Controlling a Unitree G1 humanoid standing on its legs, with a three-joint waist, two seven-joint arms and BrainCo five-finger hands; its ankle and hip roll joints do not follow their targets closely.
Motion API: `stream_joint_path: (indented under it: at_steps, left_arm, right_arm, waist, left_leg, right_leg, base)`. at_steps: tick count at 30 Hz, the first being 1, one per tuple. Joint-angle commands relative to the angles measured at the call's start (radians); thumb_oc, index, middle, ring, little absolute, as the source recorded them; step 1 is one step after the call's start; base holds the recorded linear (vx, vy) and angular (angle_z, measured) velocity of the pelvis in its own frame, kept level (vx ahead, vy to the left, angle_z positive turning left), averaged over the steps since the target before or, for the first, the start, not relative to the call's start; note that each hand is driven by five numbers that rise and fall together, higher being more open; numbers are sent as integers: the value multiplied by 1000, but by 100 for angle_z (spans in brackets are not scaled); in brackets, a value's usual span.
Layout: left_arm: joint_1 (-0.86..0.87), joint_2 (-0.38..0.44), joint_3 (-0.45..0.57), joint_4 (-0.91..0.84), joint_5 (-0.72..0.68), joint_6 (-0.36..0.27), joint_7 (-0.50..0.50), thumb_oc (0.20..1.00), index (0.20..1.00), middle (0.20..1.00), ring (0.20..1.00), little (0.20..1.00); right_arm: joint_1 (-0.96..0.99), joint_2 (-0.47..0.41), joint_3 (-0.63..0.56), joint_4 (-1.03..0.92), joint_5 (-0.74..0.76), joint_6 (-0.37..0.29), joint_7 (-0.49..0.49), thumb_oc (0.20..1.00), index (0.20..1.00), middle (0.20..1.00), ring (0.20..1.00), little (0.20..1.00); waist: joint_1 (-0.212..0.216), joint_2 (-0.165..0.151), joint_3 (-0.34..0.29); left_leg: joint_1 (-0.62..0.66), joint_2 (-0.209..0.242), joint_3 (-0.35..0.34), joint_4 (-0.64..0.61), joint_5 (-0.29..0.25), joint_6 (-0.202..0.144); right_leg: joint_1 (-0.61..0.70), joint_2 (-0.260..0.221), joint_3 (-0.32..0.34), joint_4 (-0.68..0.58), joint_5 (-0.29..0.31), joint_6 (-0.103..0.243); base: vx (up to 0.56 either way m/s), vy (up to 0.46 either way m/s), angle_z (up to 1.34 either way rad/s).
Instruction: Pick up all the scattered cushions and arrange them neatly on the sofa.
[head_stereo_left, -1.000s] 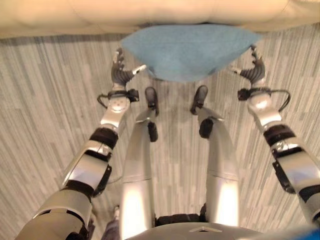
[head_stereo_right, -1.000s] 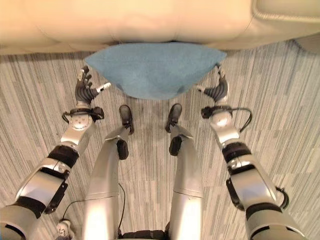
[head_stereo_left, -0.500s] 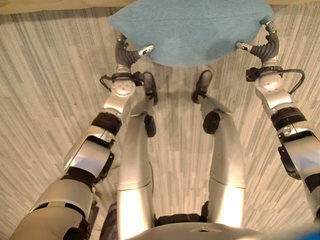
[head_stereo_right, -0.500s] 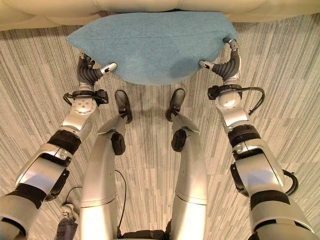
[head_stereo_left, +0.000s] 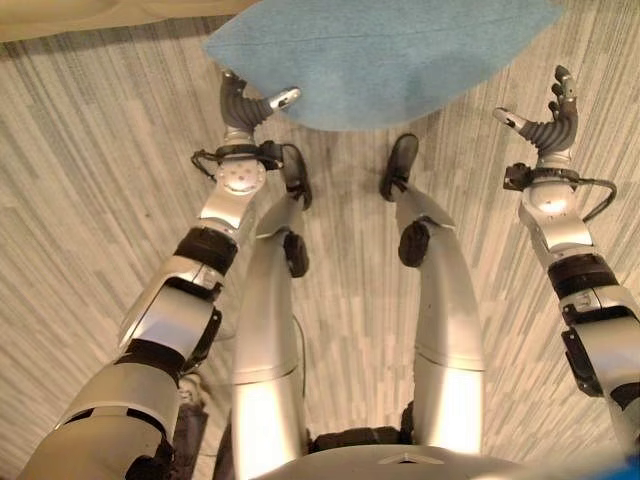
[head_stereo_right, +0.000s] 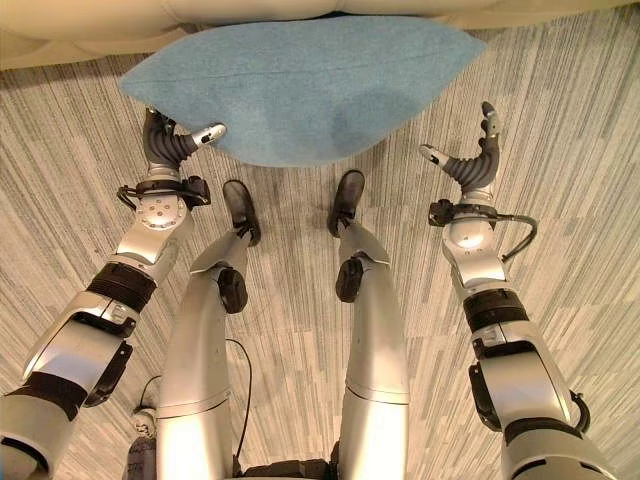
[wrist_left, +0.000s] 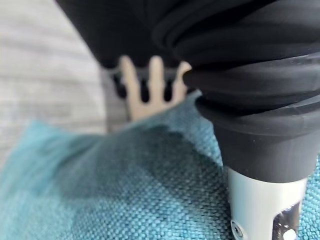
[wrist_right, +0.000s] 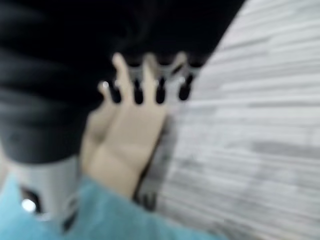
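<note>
Right hand (head_stereo_right: 470, 165) has come off the cushion (head_stereo_right: 300, 85). 0.5 s ago it was curled onto the cushion's right corner; now it stands clear to that side over the floor (head_stereo_right: 560, 150), fingers spread and straight, holding nothing.

Left hand (head_stereo_right: 170, 143) is still at the cushion's left lower edge, thumb laid against the fabric. Its fingers are tucked behind or under the cloth, so can't tell if they clamp it or just touch.

Cushion has shifted slightly, lying tilted, right corner higher in view. Its far edge sits against the front of the sofa (head_stereo_right: 90, 25), the rest over the floor in front of the robot. Not on the seat yet.

My read: the 2-hand grip is lost, so the lift likely stalls until the right hand re-engages.

Cushion look: teal-blue, coarse woven fabric, plump middle, pointed corners, soft. Left wrist view shows the weave close up under the thumb.
</note>
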Motion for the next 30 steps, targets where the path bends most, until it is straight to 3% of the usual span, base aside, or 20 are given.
stream_joint_path:
  at_steps: [1,7,21,30]
  left_arm:
    - [112,-41,13,-27,37,-38,17,1000,1000,1000,1000,1000]
    - [125,-47,13,-17,33,-41,4,1000,1000,1000,1000,1000]
    - [74,-73,-28,46,-1,-33,-13,1000,1000,1000,1000,1000]
    - [-132,-147,-84,130,-25,-18,18,1000,1000,1000,1000,1000]
  right_arm:
    - [118,28,19,-15,50,-62,23,1000,1000,1000,1000,1000]
    - [82,33,47,31,62,-59,44,1000,1000,1000,1000,1000]
    - [-208,49,198,156,93,-34,78,1000,1000,1000,1000,1000]
    - [-434,171,306,174,92,-12,56,1000,1000,1000,1000,1000]
  waist:
    - [-7,30,-162]
    - [4,37,-168]
    - [54,57,-162]
    - [58,56,-137]
  left_leg:
    - [-49,16,-107,-59,46,-79]
    - [-48,16,-106,-78,54,-79]
    - [-76,12,-113,-66,64,-78]
    - [-88,9,-112,-41,55,-63]
  right_leg:
    - [-24,3,14,11,-10,135]
    - [-24,2,16,0,-5,137]
    - [-57,-3,21,34,-15,133]
    - [-71,9,26,56,-14,133]
  base:
    - [0,20,-5]
    - [0,5,-1]
    - [3,-7,2]
    - [0,0,0]
